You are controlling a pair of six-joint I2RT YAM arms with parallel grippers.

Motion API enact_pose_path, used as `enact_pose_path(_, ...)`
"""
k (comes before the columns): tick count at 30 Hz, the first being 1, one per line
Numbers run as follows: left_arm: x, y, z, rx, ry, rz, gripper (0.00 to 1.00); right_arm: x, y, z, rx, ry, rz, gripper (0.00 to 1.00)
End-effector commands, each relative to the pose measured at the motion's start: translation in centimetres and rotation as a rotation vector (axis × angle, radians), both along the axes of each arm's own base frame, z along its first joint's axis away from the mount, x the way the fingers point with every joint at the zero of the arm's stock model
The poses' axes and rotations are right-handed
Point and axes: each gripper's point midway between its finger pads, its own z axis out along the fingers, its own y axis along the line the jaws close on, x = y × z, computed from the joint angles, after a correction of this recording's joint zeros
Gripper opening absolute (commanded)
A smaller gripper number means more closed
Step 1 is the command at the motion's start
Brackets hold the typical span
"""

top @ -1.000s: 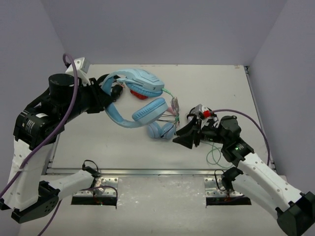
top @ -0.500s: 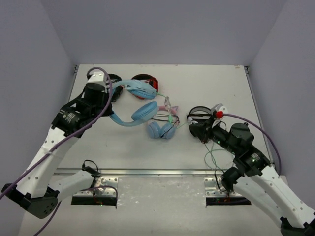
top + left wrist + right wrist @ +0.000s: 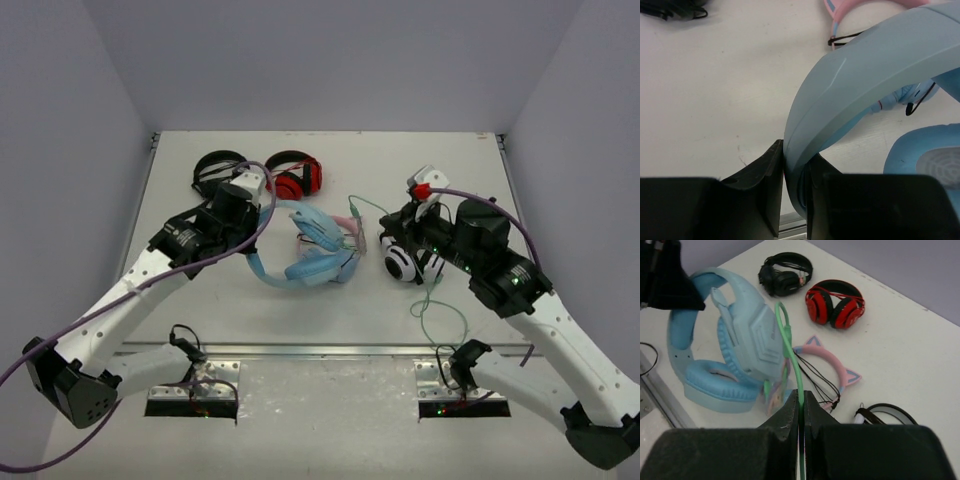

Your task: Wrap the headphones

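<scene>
**Headphones**: light blue, mid-table, held in the air above the cat-ear set.
**Left gripper**: pressed shut on the headband.
**Right gripper**: pinching the green cable, which loops up over the earcup; slack trails to the near edge of the table.
**Nearby:** white-and-black set lies under the right gripper. Black set and red set lie side by side at the far edge, well apart from the headphones.
</scene>
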Motion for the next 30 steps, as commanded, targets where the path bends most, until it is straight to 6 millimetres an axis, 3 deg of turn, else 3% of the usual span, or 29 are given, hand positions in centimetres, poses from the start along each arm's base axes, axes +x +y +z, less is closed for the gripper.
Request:
enact_pose_path(1,1.4,-2.8,1.5,-0.057,-0.070,-0.048,0.00,-1.5,3.1,1.7,-0.034,-0.060,0.213,0.01)
enact_pose_path(8,2.4,-2.8,0.1,-0.015,-0.053,-0.025,0.00,-5.5,6.9,0.9,-0.187,-0.128,0.520,0.01)
enact_pose_path(9,2.6,-2.9,0.4,-0.014,-0.057,-0.026,0.00,-5.9,7.3,-0.5,-0.233,-0.080,0.556,0.01)
enact_pose_path(17,2.2,-5.5,0.9,-0.045,-0.080,-0.144,0.00,-7.7,9.9,0.7,-0.269,-0.140,0.718,0.01)
enact_pose_path(22,0.5,-8.0,1.7,-0.111,-0.162,-0.253,0.00,-7.2,11.0,1.4,-0.294,-0.136,0.755,0.01)
enact_pose_path(23,0.2,-8.5,1.5,-0.124,-0.160,-0.278,0.00,-6.8,11.4,0.6,-0.312,-0.112,0.762,0.01)
enact_pose_path(26,-0.2,-9.0,1.4,-0.135,-0.157,-0.307,0.00,-6.2,11.8,0.6,-0.321,-0.103,0.748,0.01)
enact_pose_path(30,-0.3,-9.0,1.0,-0.120,-0.153,-0.312,0.01,-3.9,12.0,-0.2,-0.365,-0.093,0.648,0.01)
